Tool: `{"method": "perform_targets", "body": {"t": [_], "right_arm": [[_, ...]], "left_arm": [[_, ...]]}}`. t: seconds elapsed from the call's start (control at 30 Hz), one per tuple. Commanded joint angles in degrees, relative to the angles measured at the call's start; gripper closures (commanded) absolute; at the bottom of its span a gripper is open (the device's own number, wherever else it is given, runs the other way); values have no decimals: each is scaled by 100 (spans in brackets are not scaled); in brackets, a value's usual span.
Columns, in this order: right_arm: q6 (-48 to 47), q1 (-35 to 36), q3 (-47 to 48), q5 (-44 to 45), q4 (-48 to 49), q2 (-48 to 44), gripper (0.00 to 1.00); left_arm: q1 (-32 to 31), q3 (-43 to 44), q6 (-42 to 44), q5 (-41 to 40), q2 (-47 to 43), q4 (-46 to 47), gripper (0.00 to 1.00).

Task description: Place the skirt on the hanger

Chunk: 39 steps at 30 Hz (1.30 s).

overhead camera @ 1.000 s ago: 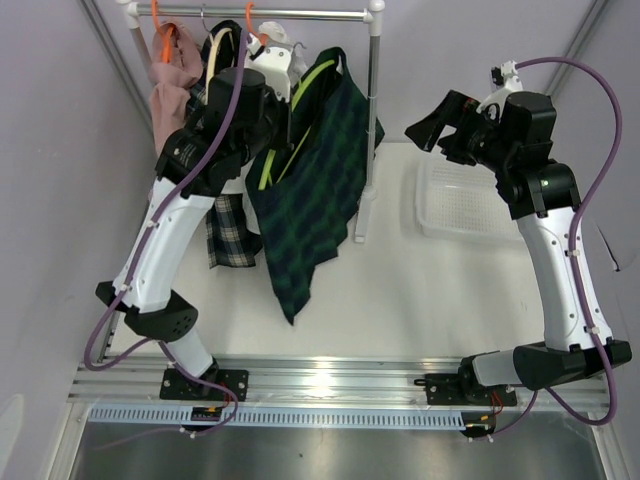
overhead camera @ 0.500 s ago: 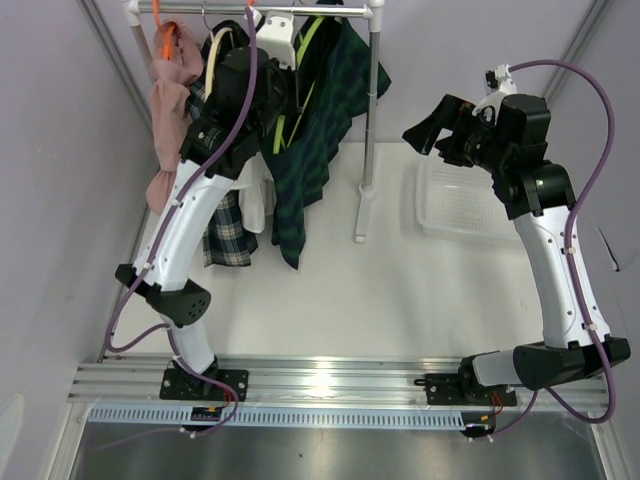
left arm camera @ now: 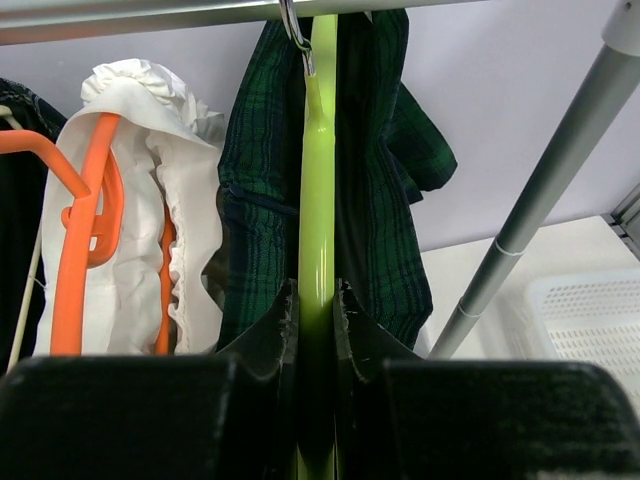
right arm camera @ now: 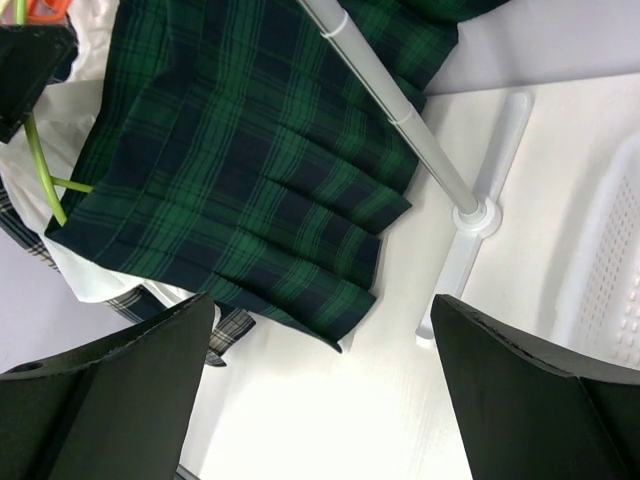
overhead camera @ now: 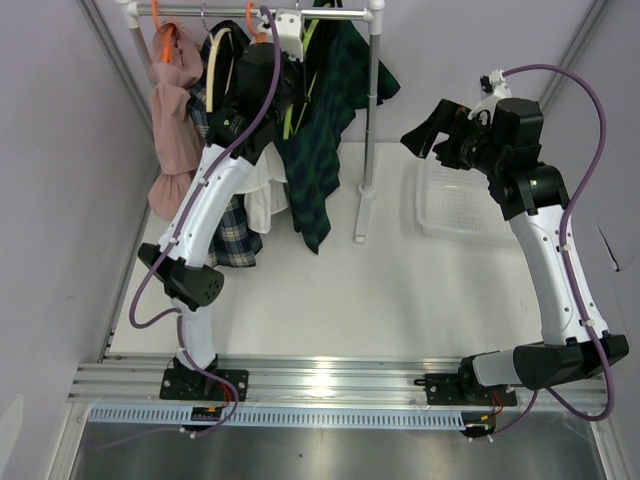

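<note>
Skirt [overhead camera: 325,130] beneath rail [overhead camera: 200,10] (basket [overhead camera: 455,205] rightward)

No readable text, labels, brands, numbers or signs anywhere.

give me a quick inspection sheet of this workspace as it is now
surface: white table, clothes rack standing on it.
job's things: dark green plaid pleated skirt hangs on lime green plastic hanger, hook at the silver metal rail.
clutter: white perforated plastic basket; pink garment; white ruffled garment on orange hanger.
grippers: left gripper shut on the hanger; right gripper open, holding nothing.
cables: purple cables loop along both arms.
surroundings: lilac walls.
</note>
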Motion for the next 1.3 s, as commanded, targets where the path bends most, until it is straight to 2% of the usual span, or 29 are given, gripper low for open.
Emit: {"method": "perform_targets", "body": {"t": [0.0,0.3,0.5,0.77,0.87,0.9,1.0,1.1,1.27], "right_arm": [[-85,-21,-10,-65,235,-122,3],[-50,-21,-168,-65,296,-236,4],[-59,-21,-300,-30,323,-307,3],[-15,-21,-432,-21,384,-421,3],[-23,-21,-441,-4,375,-438,3],[-23,-21,-441,-4,384,-438,3],[-50,-30,-502,-21,446,-491,3],[-50,-30,-581,-12,498,-526,3],[-41,-30,-809,-21,525,-667,1]], "left_arm": [[67,381,-77,155,-127,1158,100],[102,178,-147,243,-100,965,100],[102,-287,-217,287,-399,1044,100],[102,-358,-199,401,-504,929,98],[102,-489,-156,515,-723,1034,80],[102,-585,-138,550,-803,1070,68],[102,-674,-86,709,-1101,1132,49],[102,-648,-85,945,-1356,1044,41],[102,-735,-155,1455,-1900,631,36]]}}
